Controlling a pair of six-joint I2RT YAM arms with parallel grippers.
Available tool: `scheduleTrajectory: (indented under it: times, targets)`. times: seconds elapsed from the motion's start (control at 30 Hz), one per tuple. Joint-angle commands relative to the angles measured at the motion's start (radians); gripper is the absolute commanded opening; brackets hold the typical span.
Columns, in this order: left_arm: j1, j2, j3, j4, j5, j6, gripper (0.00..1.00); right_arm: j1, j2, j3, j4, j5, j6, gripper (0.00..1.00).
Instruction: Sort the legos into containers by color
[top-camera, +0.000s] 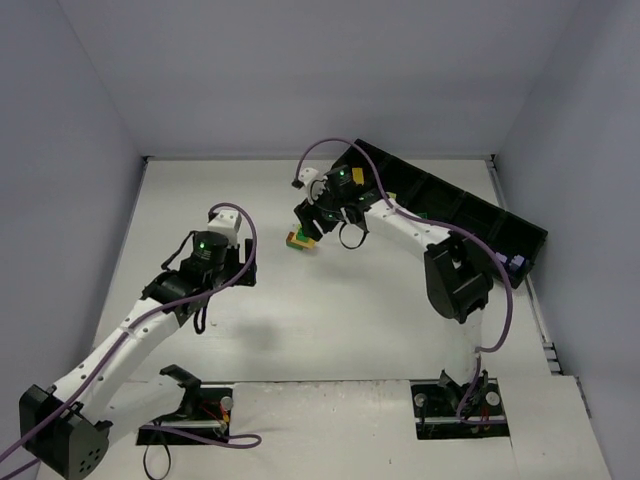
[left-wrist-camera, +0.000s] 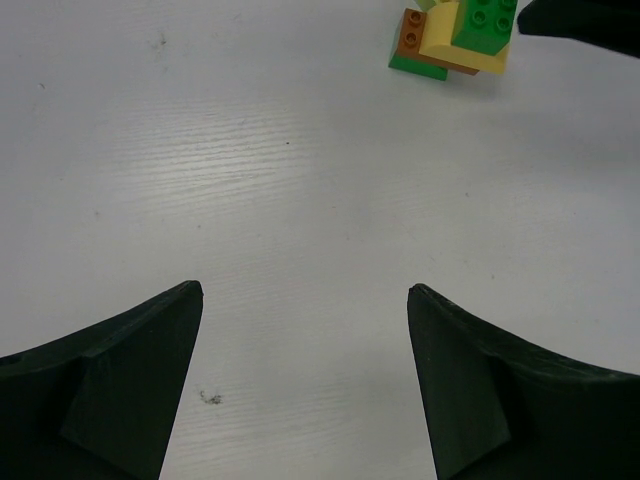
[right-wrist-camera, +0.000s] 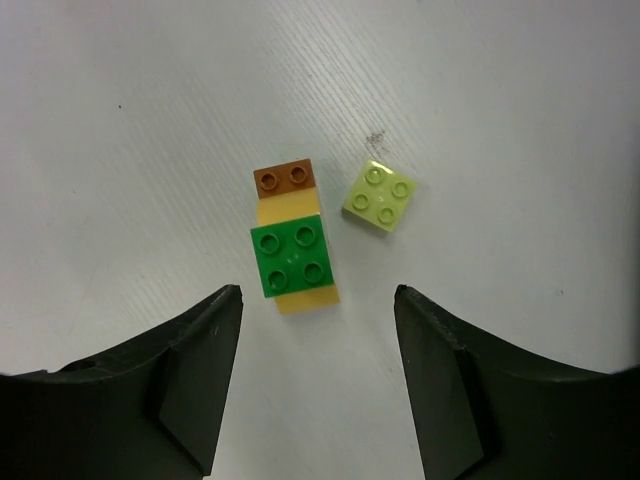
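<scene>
A small stack of legos (right-wrist-camera: 288, 210) lies on the white table: a dark green brick (right-wrist-camera: 290, 258) sits on a yellow one, with an orange-brown brick (right-wrist-camera: 283, 178) at its far end. A loose lime brick (right-wrist-camera: 380, 195) lies just right of it, apart. My right gripper (right-wrist-camera: 318, 292) hovers open just short of the stack, holding nothing. From above, the stack (top-camera: 299, 240) sits just below and left of the right gripper (top-camera: 325, 220). My left gripper (left-wrist-camera: 303, 288) is wide open over bare table, and the stack (left-wrist-camera: 450, 40) shows far off at the upper right of its view.
A long black container row (top-camera: 460, 210) runs diagonally along the back right, with a lilac brick (top-camera: 516, 264) in its end compartment. The right arm's elbow (top-camera: 455, 280) stands mid-right. Grey walls close in the table on three sides.
</scene>
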Motion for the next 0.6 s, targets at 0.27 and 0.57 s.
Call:
scheduleTrajectory:
  times: [0.27, 0.57]
  targets:
    - [0.008, -0.076, -0.007, -0.038, -0.023, -0.026, 0.77, 0.061, 0.104, 0.153, -0.014, 0.042, -0.065, 0.57]
    - [0.006, -0.076, -0.007, -0.023, -0.019, 0.009, 0.77, 0.072, 0.127, 0.166, -0.037, 0.096, -0.067, 0.49]
